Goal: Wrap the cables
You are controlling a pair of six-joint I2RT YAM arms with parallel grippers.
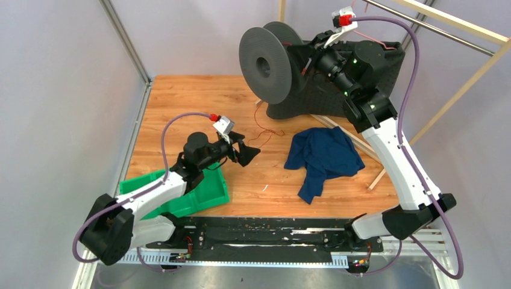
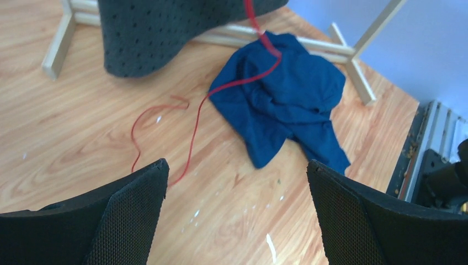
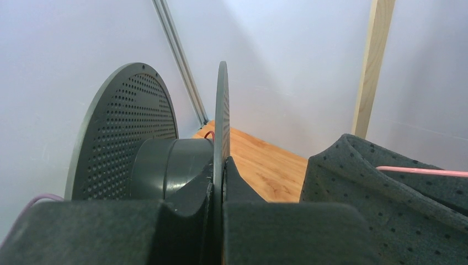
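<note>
A thin red cable [image 1: 265, 135] lies in loose curves on the wooden table between the spool and my left gripper. In the left wrist view the red cable [image 2: 196, 124] runs down in front of the dark stand, across the blue cloth and down to the left finger. No dark cable shows. My left gripper [image 1: 247, 153] [image 2: 236, 165] is open and empty well above the table. The dark grey spool [image 1: 265, 63] is held up in the air at the back. My right gripper [image 1: 307, 63] [image 3: 222, 165] is shut on the edge of the spool's near flange [image 3: 222, 110].
A crumpled blue cloth [image 1: 322, 153] [image 2: 287, 99] lies right of centre. A green bin [image 1: 205, 192] sits under the left arm. A dark perforated stand [image 1: 373, 60] [image 2: 149, 33] [image 3: 375, 193] and wooden frame slats [image 2: 353, 61] are at the back right.
</note>
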